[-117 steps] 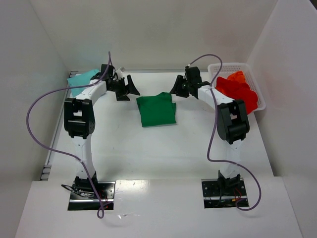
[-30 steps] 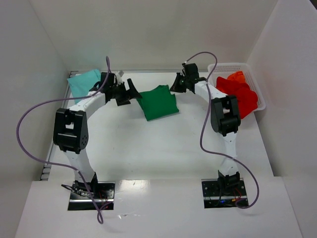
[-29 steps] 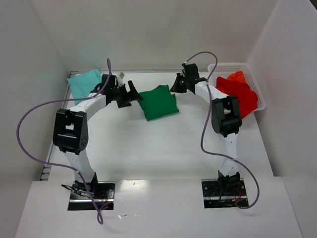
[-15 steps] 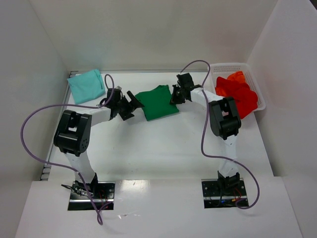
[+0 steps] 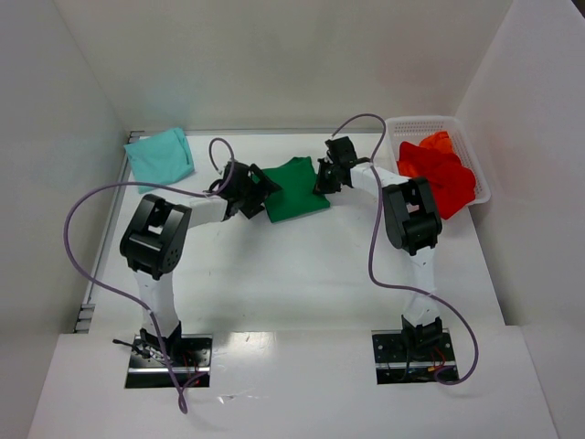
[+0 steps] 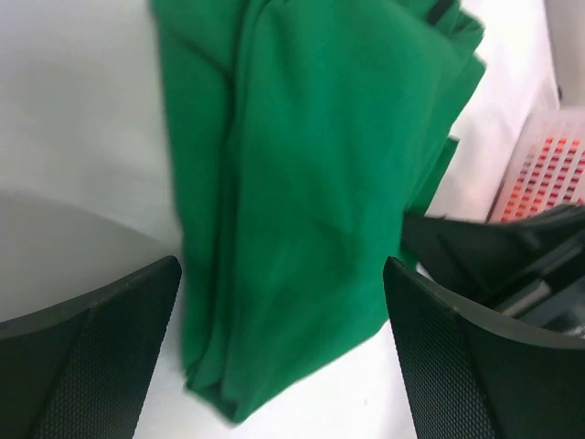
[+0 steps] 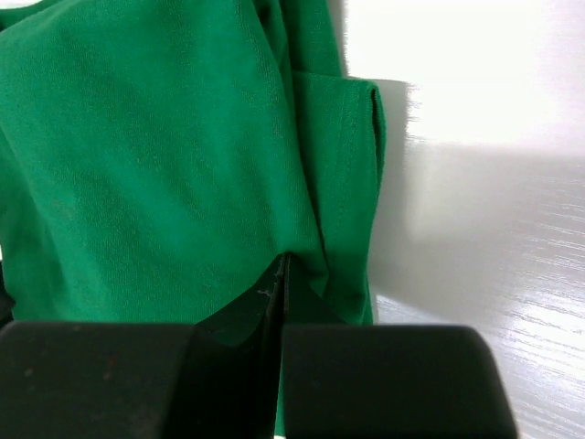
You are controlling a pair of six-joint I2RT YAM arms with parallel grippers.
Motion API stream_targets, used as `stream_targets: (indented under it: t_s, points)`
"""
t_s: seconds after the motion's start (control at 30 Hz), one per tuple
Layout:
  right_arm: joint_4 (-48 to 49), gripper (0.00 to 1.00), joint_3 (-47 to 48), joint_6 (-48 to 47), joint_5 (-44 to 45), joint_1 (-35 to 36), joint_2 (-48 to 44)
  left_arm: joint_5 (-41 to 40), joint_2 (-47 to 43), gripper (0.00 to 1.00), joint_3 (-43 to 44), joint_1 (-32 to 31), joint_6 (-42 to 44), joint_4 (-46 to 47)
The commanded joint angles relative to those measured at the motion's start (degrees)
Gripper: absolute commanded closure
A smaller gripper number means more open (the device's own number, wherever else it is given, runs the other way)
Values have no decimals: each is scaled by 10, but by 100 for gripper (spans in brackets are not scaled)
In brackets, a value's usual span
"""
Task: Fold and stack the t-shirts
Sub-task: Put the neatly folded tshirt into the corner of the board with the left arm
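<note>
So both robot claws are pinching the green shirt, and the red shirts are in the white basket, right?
Not quite. Only the right gripper is pinching the green shirt. The left wrist view shows the left gripper wide open, with the shirt's edge lying loose between its fingers. The rest is right: the red shirts are in the white basket.
</note>
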Motion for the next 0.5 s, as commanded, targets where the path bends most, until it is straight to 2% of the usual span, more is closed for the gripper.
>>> stream_targets:
  t_s: [0.0,0.3,0.47]
  points:
    - [-2,100,-12,-1,-7,9,22,-50,43,0,18,-9,-36,-16]
    - [9,100,-31,4,-19,20,10,-95,60,0,8,-9,-78,-9]
    - [9,100,-27,4,-30,20,19,-61,94,2,17,-9,-73,27]
